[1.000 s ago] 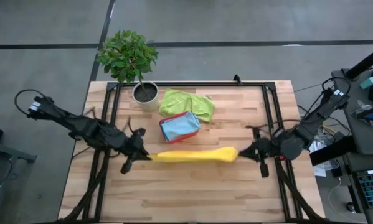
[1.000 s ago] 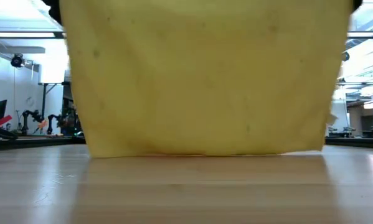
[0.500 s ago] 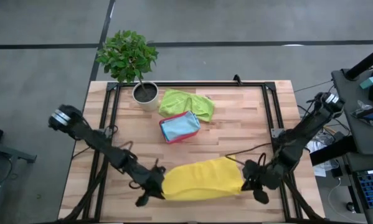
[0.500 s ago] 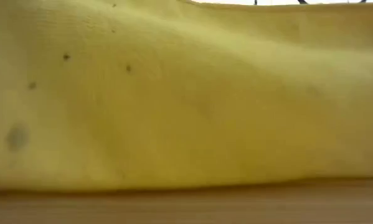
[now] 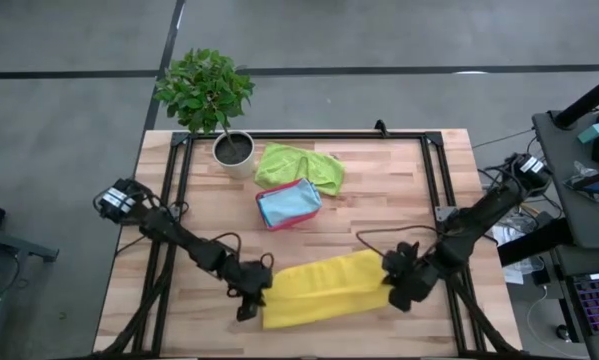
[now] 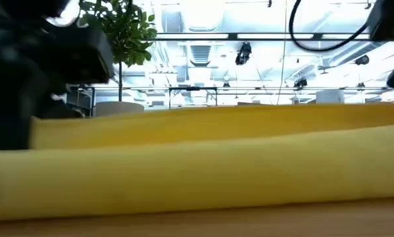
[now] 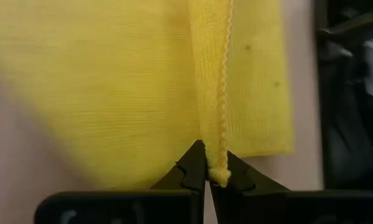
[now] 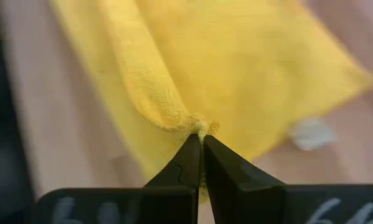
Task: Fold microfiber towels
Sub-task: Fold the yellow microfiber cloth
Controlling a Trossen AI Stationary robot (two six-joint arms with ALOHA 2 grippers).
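Both grippers pinch corners of the yellow towel [image 5: 324, 290], lying flat near the table's [image 5: 399, 200] front edge: left gripper [image 5: 251, 298] at its left end, right gripper [image 5: 397, 288] at its right.

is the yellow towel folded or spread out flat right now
Folded: the yellow towel lies doubled on the table, two layers showing in the low view.

Yellow towel [image 5: 324, 289] is soft, matt knitted cloth with stitched hem; surface [image 5: 379, 195] is smooth pale wood planks, slight sheen.
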